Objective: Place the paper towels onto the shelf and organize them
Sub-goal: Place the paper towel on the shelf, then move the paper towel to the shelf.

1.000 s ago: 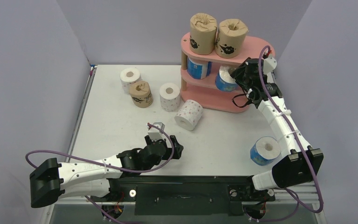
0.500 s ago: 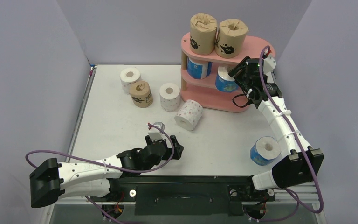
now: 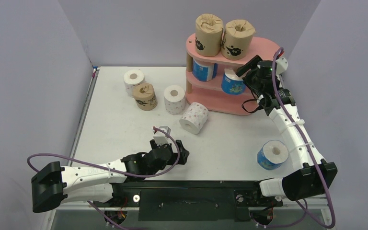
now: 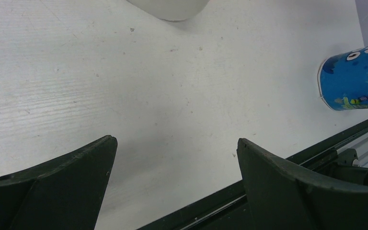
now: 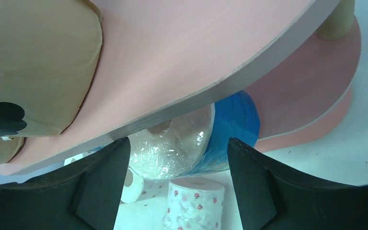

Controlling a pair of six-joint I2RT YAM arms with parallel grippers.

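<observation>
The pink shelf [image 3: 263,48] stands at the back right. Two brown rolls [image 3: 208,33] [image 3: 237,39] stand on its top board. Two blue rolls [image 3: 204,70] [image 3: 231,82] sit on the middle board. My right gripper [image 3: 246,72] is open just right of the second blue roll [image 5: 235,124], its jaws wide and apart from the roll. A third blue roll [image 3: 272,155] stands on the table by the right arm. A brown roll [image 3: 145,96] and three white dotted rolls [image 3: 134,81] [image 3: 175,99] [image 3: 194,117] are on the table. My left gripper [image 3: 182,155] is open and empty.
In the left wrist view the gripper [image 4: 175,140] hovers low over bare table by the front rail, with the blue roll [image 4: 350,76] at the right. The right wrist view shows the top board [image 5: 196,48] overhead and a white dotted roll [image 5: 194,206] beyond.
My right gripper has opened wider and risen slightly beside the blue roll, which stays on the middle board. The left arm has barely moved.
</observation>
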